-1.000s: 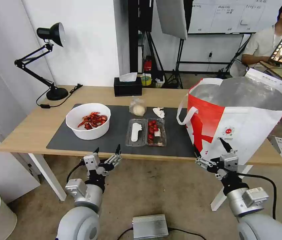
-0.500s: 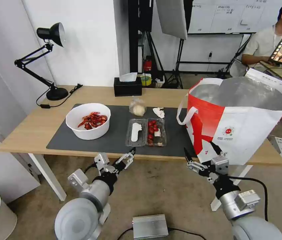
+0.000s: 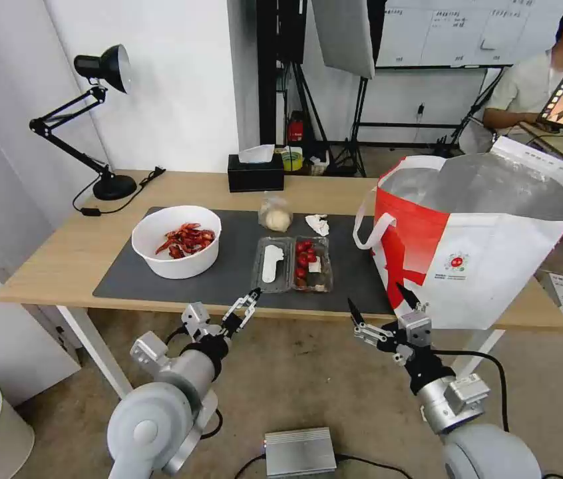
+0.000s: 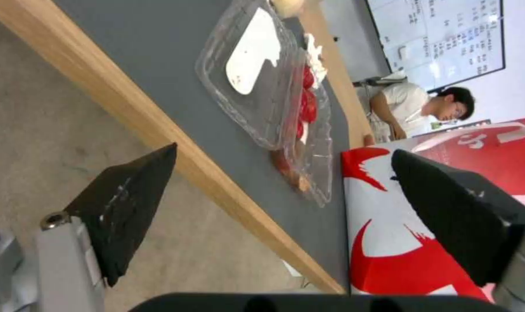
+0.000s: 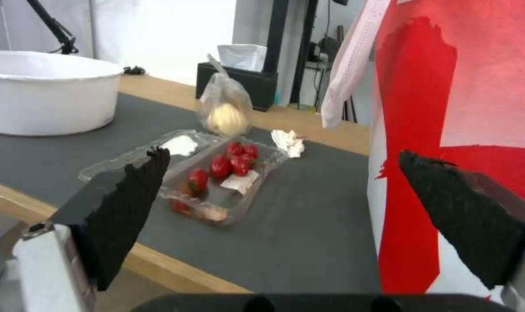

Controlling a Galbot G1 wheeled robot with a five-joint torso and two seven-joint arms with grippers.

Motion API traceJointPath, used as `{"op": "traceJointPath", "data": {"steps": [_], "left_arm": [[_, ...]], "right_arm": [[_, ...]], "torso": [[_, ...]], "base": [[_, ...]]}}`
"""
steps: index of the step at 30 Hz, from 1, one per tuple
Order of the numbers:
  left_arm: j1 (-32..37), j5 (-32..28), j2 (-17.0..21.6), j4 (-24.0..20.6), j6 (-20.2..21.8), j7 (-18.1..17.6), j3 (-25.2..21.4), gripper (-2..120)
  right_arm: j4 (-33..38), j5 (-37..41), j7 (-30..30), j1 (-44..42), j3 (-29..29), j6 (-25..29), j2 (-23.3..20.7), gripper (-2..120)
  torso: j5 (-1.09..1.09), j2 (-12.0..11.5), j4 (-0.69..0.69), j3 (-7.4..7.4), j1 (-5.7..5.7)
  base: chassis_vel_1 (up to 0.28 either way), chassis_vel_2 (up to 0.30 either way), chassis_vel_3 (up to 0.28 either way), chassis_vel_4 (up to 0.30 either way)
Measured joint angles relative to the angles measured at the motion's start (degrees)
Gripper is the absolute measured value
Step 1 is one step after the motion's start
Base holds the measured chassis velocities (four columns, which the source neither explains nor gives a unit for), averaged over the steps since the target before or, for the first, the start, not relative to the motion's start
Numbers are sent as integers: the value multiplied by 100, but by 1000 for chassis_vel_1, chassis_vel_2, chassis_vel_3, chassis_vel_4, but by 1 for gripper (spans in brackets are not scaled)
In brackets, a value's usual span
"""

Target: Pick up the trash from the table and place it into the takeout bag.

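Studio room, white walls, light stands behind; long wooden bench carries a dark grey mat with all trash on it. White bowl of red shells sits toward the mat's left end. Clear two-part tray with red bits lies mid-mat, close to the near edge. Bagged beige lump and crumpled tissue sit just behind the tray, toward the mat's far edge. Takeout bag stands upright at the bench's right end, mouth gaping, foil lining exposed: judged ready to receive drops from above. Nothing inside can be confirmed.

Left tool hangs above and in front of the near edge, jaws spread, empty, pointing toward the tray; the left wrist view looks straight along the tray. Right tool hovers at the near edge between the tray and the bag, jaws wide, empty; right wrist view frames the tray between the fingertips.

Judgement: no item collected yet; the tray, nearest both tools, looks the likely first target.
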Motion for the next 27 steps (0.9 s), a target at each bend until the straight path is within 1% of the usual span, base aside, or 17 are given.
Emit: {"op": "traceJointPath", "data": {"steps": [9, 11, 13, 16, 17, 20, 21, 24, 27], "left_arm": [[-454, -92, -74, 341, -72, -155, 259, 100], [-668, -97, -118, 524, -83, -247, 365, 100], [-719, -101, -132, 574, -85, -272, 389, 100], [-959, -123, -230, 814, -96, -391, 503, 100], [-959, -123, -230, 814, -96, -391, 503, 100], [-1158, -145, -319, 1044, -140, -499, 573, 100], [-1158, -145, -319, 1044, -140, -499, 573, 100], [-1344, -194, -360, 1237, -202, -576, 606, 100], [-1431, -228, -376, 1323, -218, -621, 630, 100]], "right_arm": [[3, -88, -19, -39, 16, 1, 66, 100], [3, -110, -19, -71, 40, 9, 97, 100], [4, -113, -19, -78, 47, 10, 103, 100], [4, -121, -18, -96, 97, 15, 131, 100], [4, -121, -18, -96, 97, 15, 131, 100], [-18, -132, -13, -92, 145, 16, 155, 100], [-18, -132, -13, -92, 145, 16, 155, 100], [-61, -144, -11, -71, 160, 20, 181, 100], [-79, -148, -9, -56, 163, 21, 197, 100]], "torso": [[0, 0, 0, 0, 0], [0, 0, 0, 0, 0], [0, 0, 0, 0, 0], [0, 0, 0, 0, 0], [0, 0, 0, 0, 0], [0, 0, 0, 0, 0], [0, 0, 0, 0, 0], [1, 0, 0, 0, 0], [0, 0, 0, 0, 0]], "base": [[0, 0, 0, 0], [0, 0, 0, 0], [0, 0, 0, 0], [0, 0, 0, 0], [0, 0, 0, 0], [0, 0, 0, 0], [0, 0, 0, 0], [0, 0, 0, 0], [0, 0, 0, 0]]}}
